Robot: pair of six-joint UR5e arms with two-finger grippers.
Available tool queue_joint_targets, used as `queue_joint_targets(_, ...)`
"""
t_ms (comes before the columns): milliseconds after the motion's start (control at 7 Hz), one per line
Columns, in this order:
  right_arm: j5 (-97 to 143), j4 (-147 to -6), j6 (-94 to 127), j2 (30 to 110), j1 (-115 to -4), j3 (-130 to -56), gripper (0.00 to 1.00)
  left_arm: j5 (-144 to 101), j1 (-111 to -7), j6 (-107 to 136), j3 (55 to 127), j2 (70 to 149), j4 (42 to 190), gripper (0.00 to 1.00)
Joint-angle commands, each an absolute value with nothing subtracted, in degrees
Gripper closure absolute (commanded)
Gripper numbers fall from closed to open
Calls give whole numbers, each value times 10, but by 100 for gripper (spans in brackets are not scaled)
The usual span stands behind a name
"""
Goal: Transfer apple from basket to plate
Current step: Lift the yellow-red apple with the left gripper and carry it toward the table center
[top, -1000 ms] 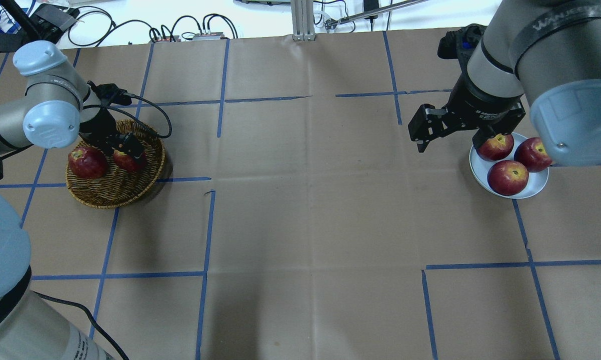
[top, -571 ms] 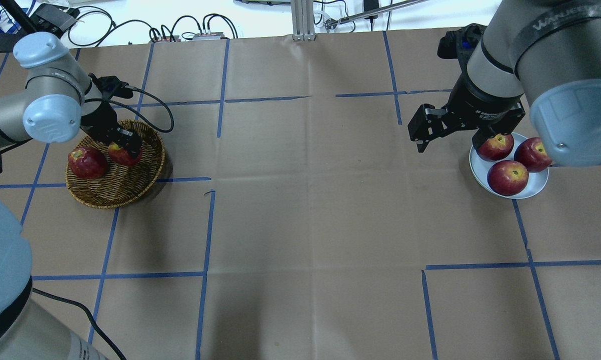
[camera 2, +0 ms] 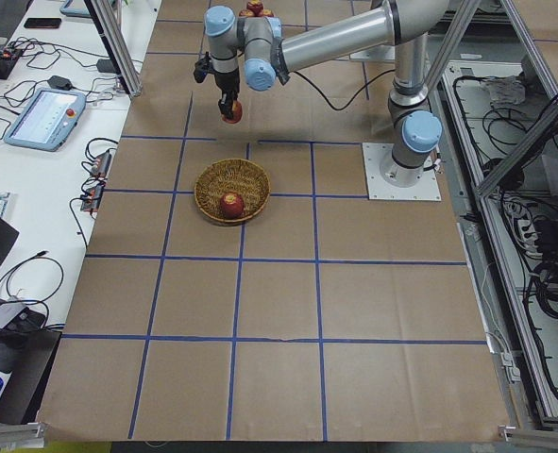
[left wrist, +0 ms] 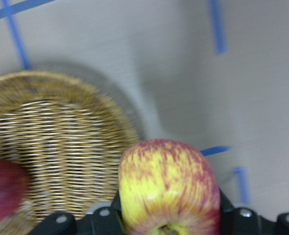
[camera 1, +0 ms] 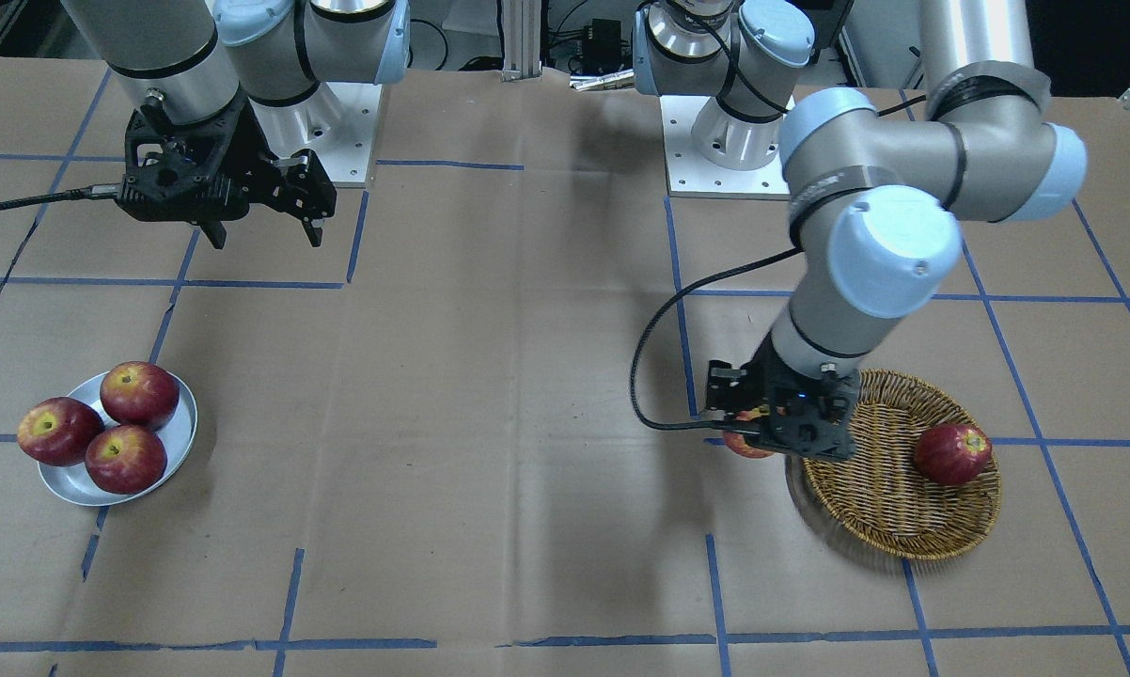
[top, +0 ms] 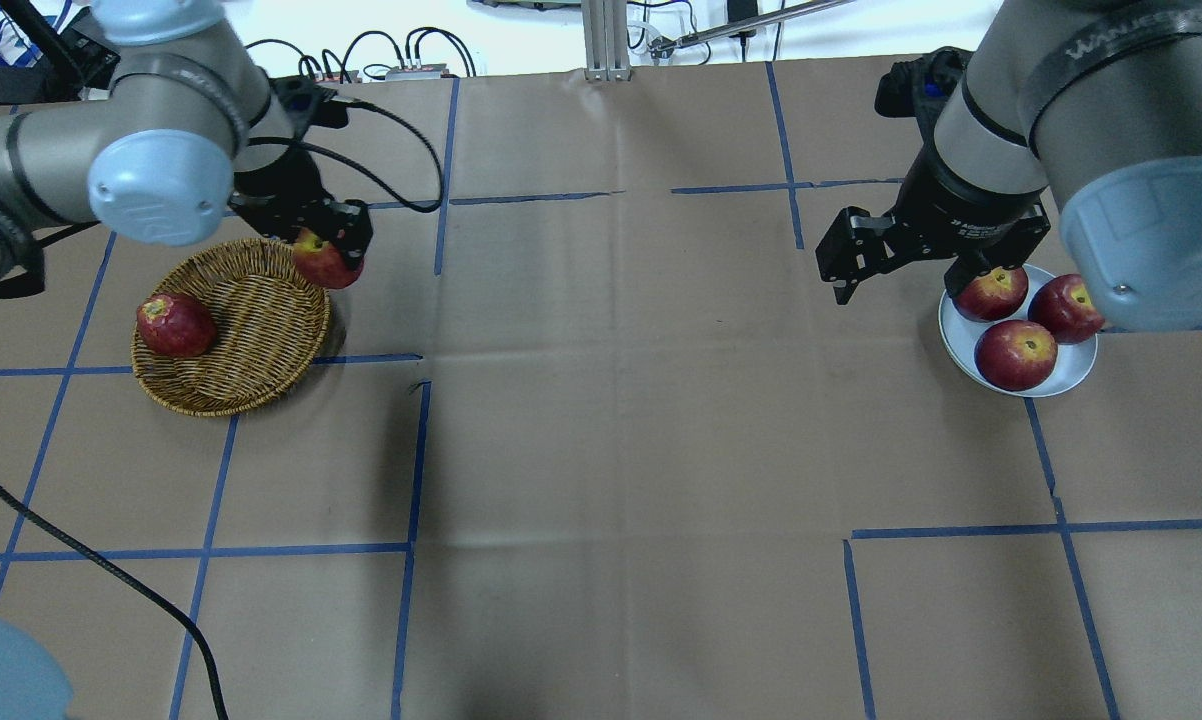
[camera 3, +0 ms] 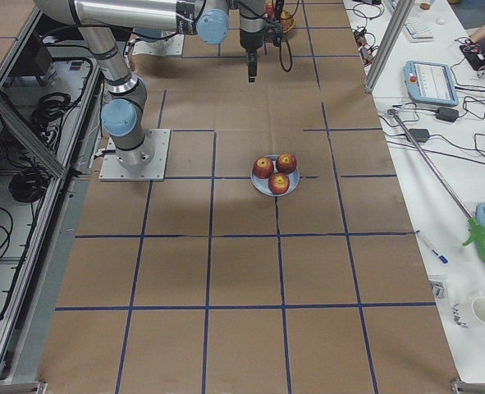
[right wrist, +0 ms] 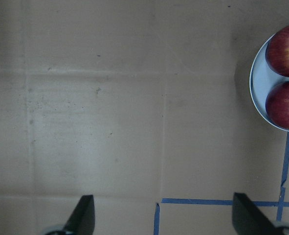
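Front: left end effector [camera 1: 779,425] clenched on the apple [camera 1: 744,444], held just outside the basket [camera 1: 903,531] rim, over the table [camera 1: 527,423]. Risk: the plate [camera 1: 183,433], well apart, already carries three apples [camera 1: 138,394]; a fourth could roll off or knock one out.
Overhead: right end effector [top: 899,290] released, empty, hanging at plate's edge; could block the drop-off. Basket holds one dark apple [top: 174,324].
Left side view: apple up in the air, clear of basket; a fast swing could slip the round skin.
Right side view: plate's apples touching, little bare room.
Left wrist: yellow-streaked apple seated in the grip.
Right wrist: jaws spread, nothing betw. them.
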State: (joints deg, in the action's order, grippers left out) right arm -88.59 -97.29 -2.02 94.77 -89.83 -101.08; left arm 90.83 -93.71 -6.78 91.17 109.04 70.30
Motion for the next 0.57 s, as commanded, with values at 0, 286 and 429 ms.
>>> queue_joint_targets(0, -886, -973, -20, 948, -898, -1011, 0, 911, -1088, 85, 858, 1171, 682, 82)
queue_joint_targets(286, -886, -973, -20, 947, -898, -1011, 0, 910, -1143, 133, 868, 1236, 620, 82)
queue_joint_targets(429, -886, -973, -20, 947, -898, -1012, 0, 909, -1140, 132, 872, 1241, 608, 82)
